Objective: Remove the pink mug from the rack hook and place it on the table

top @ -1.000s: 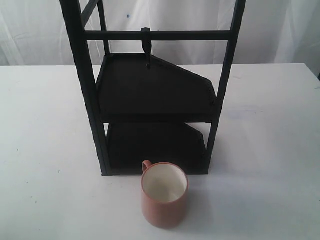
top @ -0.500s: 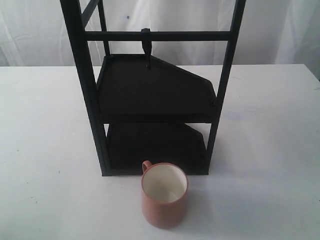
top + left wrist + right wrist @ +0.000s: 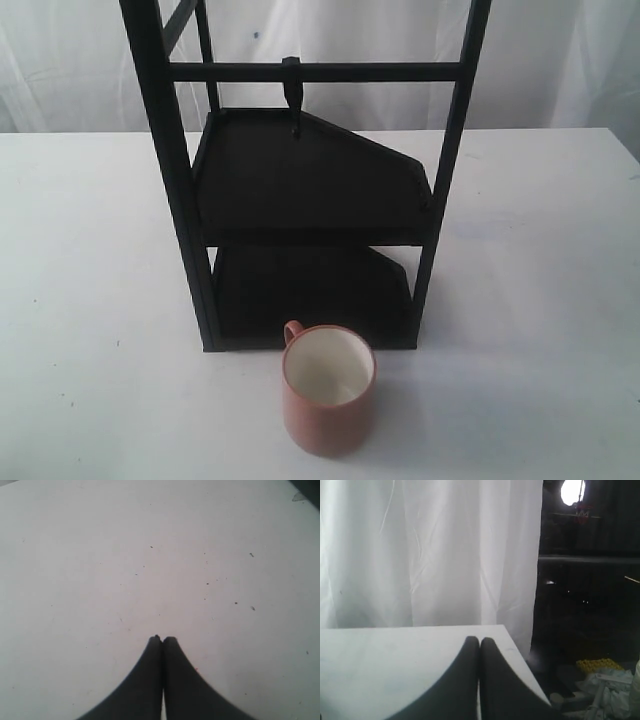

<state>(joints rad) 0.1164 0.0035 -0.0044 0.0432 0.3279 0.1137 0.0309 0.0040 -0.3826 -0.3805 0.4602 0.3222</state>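
Observation:
The pink mug (image 3: 329,390) stands upright on the white table (image 3: 90,300), just in front of the black rack's lower shelf, its handle turned toward the rack. The rack hook (image 3: 292,92) hangs bare from the top crossbar. Neither gripper shows in the exterior view. In the left wrist view my left gripper (image 3: 162,639) is shut with nothing between its fingers, over bare speckled tabletop (image 3: 150,570). In the right wrist view my right gripper (image 3: 479,640) is shut and holds nothing, near a corner of the table (image 3: 395,650).
The tall black rack (image 3: 310,200) with two dark shelves stands mid-table. A white curtain (image 3: 560,60) hangs behind. Beyond the table's edge in the right wrist view lie a dark area and clutter on the floor (image 3: 600,680).

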